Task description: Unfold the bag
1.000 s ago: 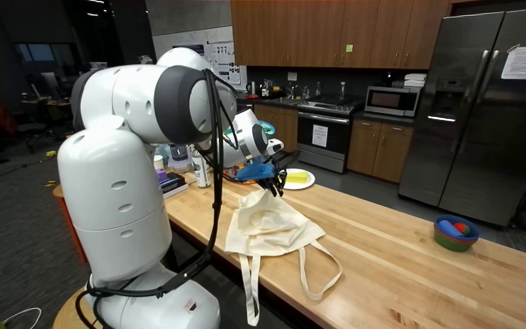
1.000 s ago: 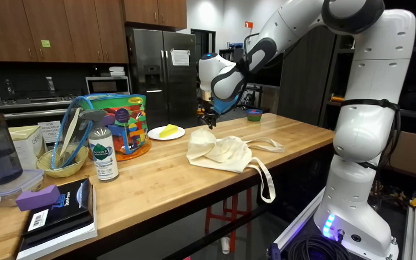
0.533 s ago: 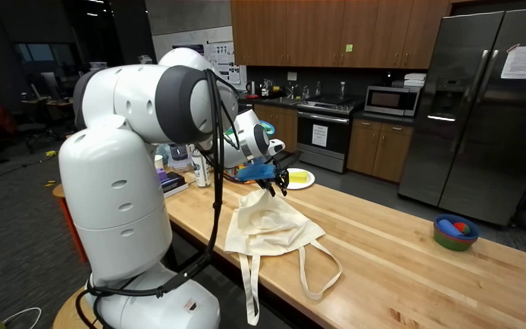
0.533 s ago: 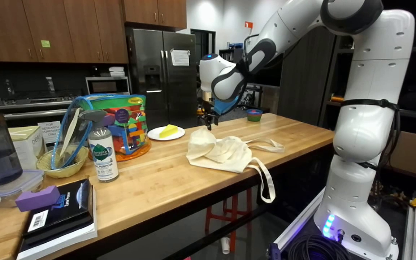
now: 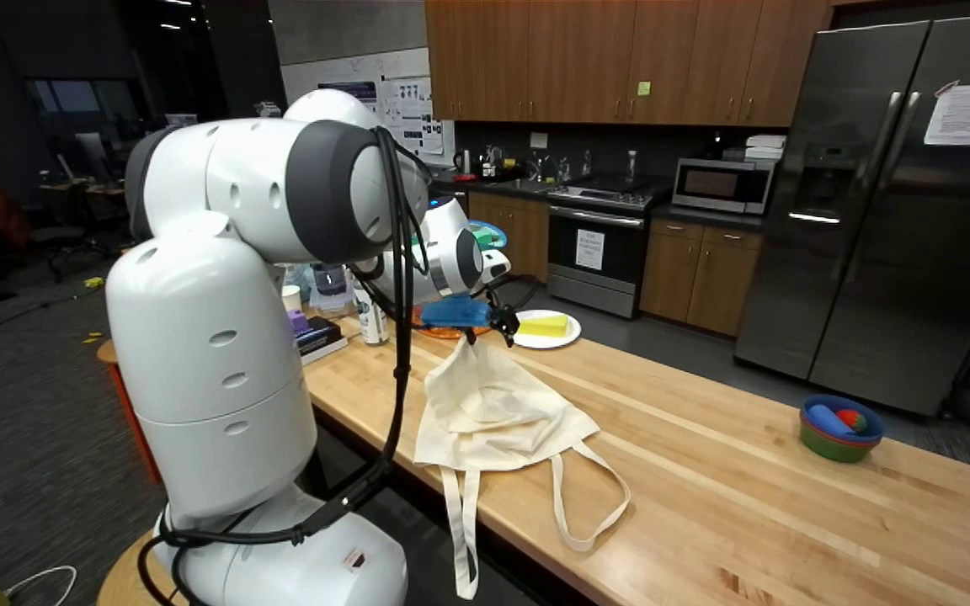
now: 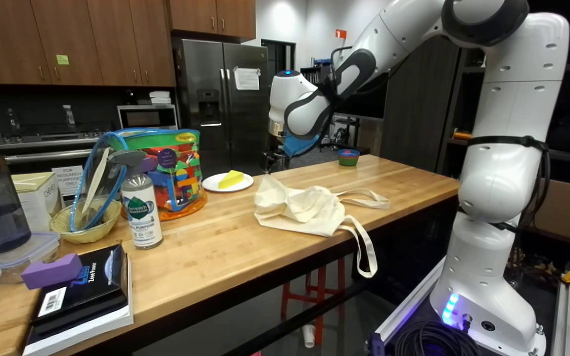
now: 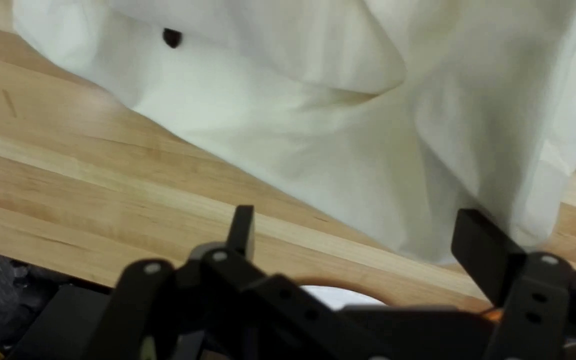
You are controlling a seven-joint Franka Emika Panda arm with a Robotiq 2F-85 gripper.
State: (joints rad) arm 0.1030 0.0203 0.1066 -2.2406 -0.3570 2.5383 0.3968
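Your hand (image 7: 354,220), spread wide and gripping nothing, has shifted; the cream cloth tote bag (image 5: 502,412) now peaks higher beneath it, perhaps starting to unfold.

In an exterior view my arm (image 5: 215,353) looms close on the left; the camera looks from above table height, past the arm, across the table (image 5: 721,488) towards the stove (image 5: 565,240). Over to an exterior view with a purple block (image 6: 51,273) near the lens, low on the left: this camera faces along the table's length, my arm on its right side. Here's the wrist view, nearest of all, pointing down past my gripper (image 7: 358,227), which enters from the bottom edge, the bag (image 7: 293,125) spread across the top. Both exterior views share the fridge (image 5: 830,278) and bowls (image 5: 840,450); all three catch the bag and table.
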